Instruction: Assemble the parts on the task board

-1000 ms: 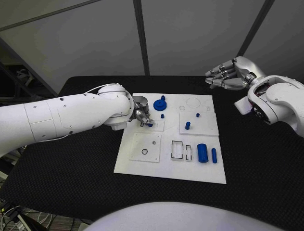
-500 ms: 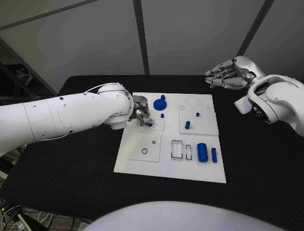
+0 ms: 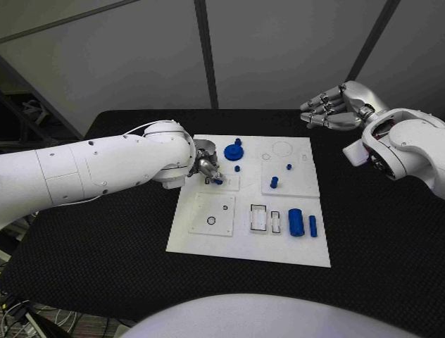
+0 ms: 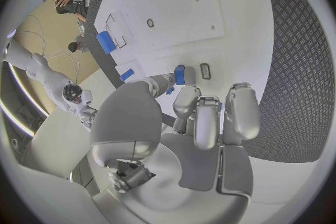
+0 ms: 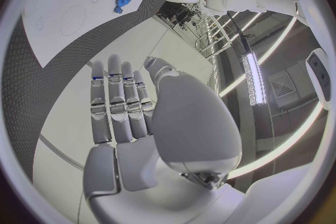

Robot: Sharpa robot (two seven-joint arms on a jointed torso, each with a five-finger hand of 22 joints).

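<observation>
While the left hand (image 3: 206,169) hovers low over the far-left part of the task board (image 3: 284,250), almost nothing has shifted across the last second: the arm sits in the same pose, the hand has stayed at the same spot, and the small blue part (image 3: 217,181) pinched at its fingertips has moved only a touch, if at all. That stillness suggests, as a judgement, a slow seating or aligning step rather than a transfer, with the part not yet released. In the left wrist view the same blue part (image 4: 179,74) shows as a short oblong block pinched at the fingertips (image 4: 187,102), its long axis running out away from the hand toward the board, just beside a small rectangular slot (image 4: 205,70); whether its tip already touches the board I cannot tell. The right hand (image 3: 331,107) holds nothing, raised well clear beyond the far-right corner of the board, its fingers lying straight and side by side in the right wrist view (image 5: 119,106). Elsewhere on the board, the blue gear (image 3: 234,151) stands at the far side, a short peg (image 3: 274,182) stands upright near the middle, and a thick blue cylinder (image 3: 296,222) lies beside a thinner blue rod (image 3: 313,225) at the near right, both long axes running near to far.
</observation>
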